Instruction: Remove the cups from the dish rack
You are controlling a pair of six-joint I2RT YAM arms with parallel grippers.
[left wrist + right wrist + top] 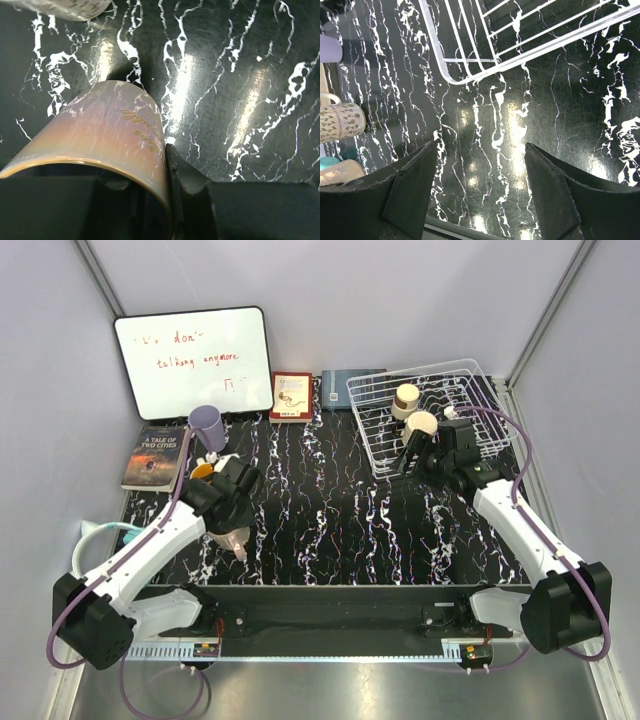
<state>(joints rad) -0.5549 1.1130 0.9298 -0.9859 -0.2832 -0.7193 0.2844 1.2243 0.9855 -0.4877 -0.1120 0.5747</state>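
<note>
My left gripper (pixel 236 532) is shut on the wall of a pale pink tumbler (pixel 238 543), held low over the black marbled table (pixel 340 520). In the left wrist view one finger (pixel 172 167) presses the outside of the tumbler (pixel 105 130); the other is hidden inside it. Two cream cups (pixel 406 400) (pixel 420 425) stand in the white wire dish rack (pixel 470 375). My right gripper (pixel 417 460) hangs open and empty at the rack's front left. In the right wrist view, the gripper (pixel 481 145) is over bare table below the rack's corner (pixel 470 75).
A lavender cup (pixel 207 425), a patterned white cup (pixel 340 122) and an orange-inside cup (pixel 203 470) stand at the table's left. A book (pixel 155 455) lies beside them. A whiteboard (pixel 195 360) and a small red book (pixel 291 395) lean against the back wall.
</note>
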